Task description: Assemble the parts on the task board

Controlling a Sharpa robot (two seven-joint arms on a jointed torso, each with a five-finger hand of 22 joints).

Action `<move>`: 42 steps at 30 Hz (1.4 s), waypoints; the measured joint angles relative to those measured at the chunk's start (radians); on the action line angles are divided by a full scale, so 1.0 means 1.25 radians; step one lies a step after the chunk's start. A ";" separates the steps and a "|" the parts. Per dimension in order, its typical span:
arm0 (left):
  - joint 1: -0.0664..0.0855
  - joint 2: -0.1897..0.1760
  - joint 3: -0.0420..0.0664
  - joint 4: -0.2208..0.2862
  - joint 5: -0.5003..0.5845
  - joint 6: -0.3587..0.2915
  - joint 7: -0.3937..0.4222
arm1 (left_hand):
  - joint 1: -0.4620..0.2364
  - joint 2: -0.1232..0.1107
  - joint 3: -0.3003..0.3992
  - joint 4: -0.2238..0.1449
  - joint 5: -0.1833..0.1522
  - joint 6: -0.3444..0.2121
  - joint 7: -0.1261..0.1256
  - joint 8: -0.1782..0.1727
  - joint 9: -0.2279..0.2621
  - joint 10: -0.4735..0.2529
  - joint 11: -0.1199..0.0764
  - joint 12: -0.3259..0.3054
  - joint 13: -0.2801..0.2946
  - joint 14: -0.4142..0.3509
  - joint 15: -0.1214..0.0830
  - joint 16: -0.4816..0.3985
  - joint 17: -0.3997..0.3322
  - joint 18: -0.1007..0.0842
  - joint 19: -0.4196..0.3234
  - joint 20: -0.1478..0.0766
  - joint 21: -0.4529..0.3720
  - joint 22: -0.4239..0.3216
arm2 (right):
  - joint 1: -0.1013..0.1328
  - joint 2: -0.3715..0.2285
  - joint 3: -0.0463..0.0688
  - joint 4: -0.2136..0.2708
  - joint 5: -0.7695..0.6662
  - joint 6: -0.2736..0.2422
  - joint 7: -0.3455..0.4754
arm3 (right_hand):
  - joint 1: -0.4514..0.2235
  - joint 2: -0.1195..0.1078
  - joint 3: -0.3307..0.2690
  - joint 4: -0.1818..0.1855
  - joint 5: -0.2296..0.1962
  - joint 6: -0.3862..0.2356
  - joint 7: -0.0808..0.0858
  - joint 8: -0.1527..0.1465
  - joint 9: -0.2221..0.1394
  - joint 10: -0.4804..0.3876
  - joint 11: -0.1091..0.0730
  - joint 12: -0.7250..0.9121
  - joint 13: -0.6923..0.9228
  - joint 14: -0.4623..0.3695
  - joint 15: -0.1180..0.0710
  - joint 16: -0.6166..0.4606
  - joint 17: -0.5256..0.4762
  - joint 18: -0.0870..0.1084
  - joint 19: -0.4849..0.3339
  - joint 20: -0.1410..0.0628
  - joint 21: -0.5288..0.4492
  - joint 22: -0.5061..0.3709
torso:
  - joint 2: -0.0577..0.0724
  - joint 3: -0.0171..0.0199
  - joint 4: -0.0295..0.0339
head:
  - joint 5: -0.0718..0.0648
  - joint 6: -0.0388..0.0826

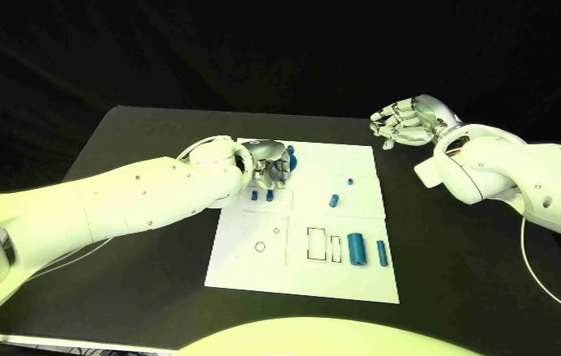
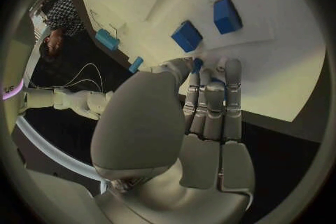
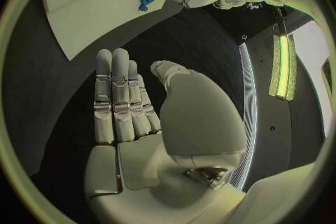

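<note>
The white task board (image 1: 301, 271) lies in the middle of the black table. My left hand (image 1: 269, 166) hovers over the board's far left corner and has its thumb and fingers part open around a blue part (image 1: 290, 160); the left wrist view shows only a sliver of that blue part (image 2: 198, 64) at the fingertips (image 2: 225, 67). Two small blue blocks (image 1: 262, 196) stand in the board just below that hand. My right hand (image 1: 409, 121) is off the board past its far right corner, fingers part open with nothing in them (image 3: 133, 106).
More blue pieces sit on the board: a small peg (image 1: 349, 182), a short cylinder (image 1: 335, 201), a thick cylinder (image 1: 355, 249) and a thin one (image 1: 381, 252) near outlined slots (image 1: 318, 243). Bare black table (image 1: 468, 275) surrounds the board.
</note>
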 measured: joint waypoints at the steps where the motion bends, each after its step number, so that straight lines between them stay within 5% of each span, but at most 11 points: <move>1: 0.000 0.001 0.000 -0.001 0.000 0.002 0.000 | 0.000 0.000 0.006 -0.002 0.000 0.002 0.002 0.000 -0.001 0.008 -0.002 0.000 0.000 0.004 -0.001 0.004 0.002 0.000 0.000 0.000 0.004 0.002 | 0.000 0.000 0.000 0.000 0.000 0.000 0.000 | 0.000 0.000 0.000 0.000 0.000 0.000 0.000 0.000 0.000 0.000 0.000 0.000 0.000 0.000 0.000 0.000 0.000 0.000 0.000 0.000 0.000 0.000 | 0.000 0.0000 0.0000 | 0.000 0.000; 13: 0.002 0.008 0.001 -0.011 0.000 0.015 -0.001 | 0.000 0.010 0.034 -0.025 0.000 0.038 -0.001 -0.005 -0.001 0.051 -0.016 0.003 -0.001 0.058 -0.014 0.035 0.063 0.000 0.006 -0.012 0.033 0.020 | 0.000 0.001 0.000 0.003 0.000 0.002 0.000 | 0.000 0.000 0.000 0.000 0.000 0.000 0.000 0.000 0.000 0.001 0.001 0.000 0.000 0.000 0.000 0.000 0.001 0.000 0.000 0.000 0.000 0.000 | 0.000 -0.0002 0.0001 | 0.000 -0.003; 20: 0.004 0.010 0.000 -0.015 0.000 0.016 -0.001 | -0.003 0.016 0.069 -0.060 -0.003 0.080 -0.011 -0.024 0.008 0.115 -0.032 -0.017 -0.006 0.130 -0.032 0.061 0.155 0.000 0.079 -0.027 0.112 0.120 | -0.001 0.000 0.000 0.004 0.001 0.003 0.000 | 0.000 0.000 0.000 0.000 0.000 0.000 0.000 0.000 0.000 0.001 0.001 0.000 -0.001 0.003 0.003 0.000 0.001 0.000 0.000 0.000 0.000 -0.001 | 0.000 -0.0003 -0.0003 | -0.001 -0.005; 42: -0.002 -0.012 0.003 0.013 0.035 -0.013 0.005 | -0.022 0.025 0.085 -0.082 -0.008 0.104 -0.010 -0.047 0.018 0.145 -0.033 -0.047 -0.004 0.151 -0.034 0.067 0.185 0.000 0.104 -0.030 0.139 0.162 | -0.001 0.001 0.000 0.005 0.001 0.003 0.000 | -0.003 -0.003 0.002 0.002 0.000 0.000 0.000 0.000 0.000 0.001 0.001 0.000 -0.003 0.003 0.003 -0.004 0.001 0.000 0.000 0.000 -0.003 -0.003 | -0.001 0.0001 0.0000 | 0.003 0.002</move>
